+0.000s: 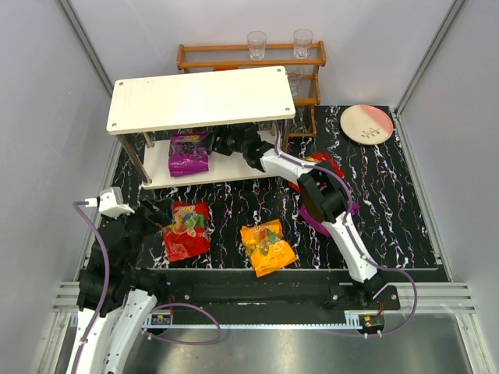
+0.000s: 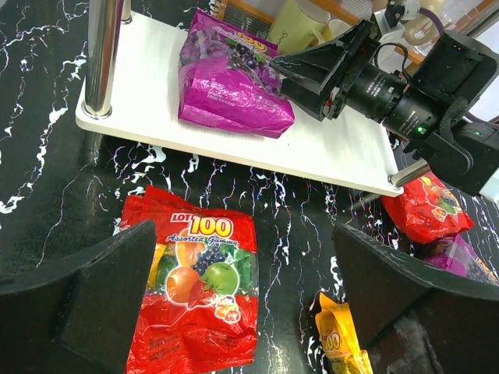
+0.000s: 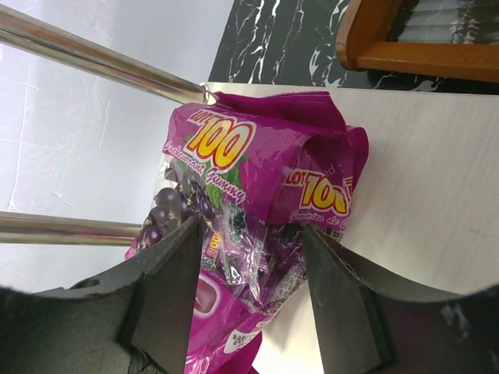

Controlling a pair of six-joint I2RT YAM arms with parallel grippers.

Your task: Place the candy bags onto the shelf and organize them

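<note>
My right gripper [image 3: 251, 234] pinches a purple candy bag [image 3: 234, 148] mid-frame on the shelf's [image 3: 421, 179] lower board; my left gripper [image 2: 245, 230] hangs spread above the red bag [image 2: 195, 312].

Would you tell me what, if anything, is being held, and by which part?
The right fingers pinch a purple candy bag by its grape-printed end, away from the logo; the left fingers hold nothing.

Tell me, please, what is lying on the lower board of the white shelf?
Two purple candy bags, one pinched by the right tool. From above, the top board covers much of the lower board, hiding its rear.
</note>
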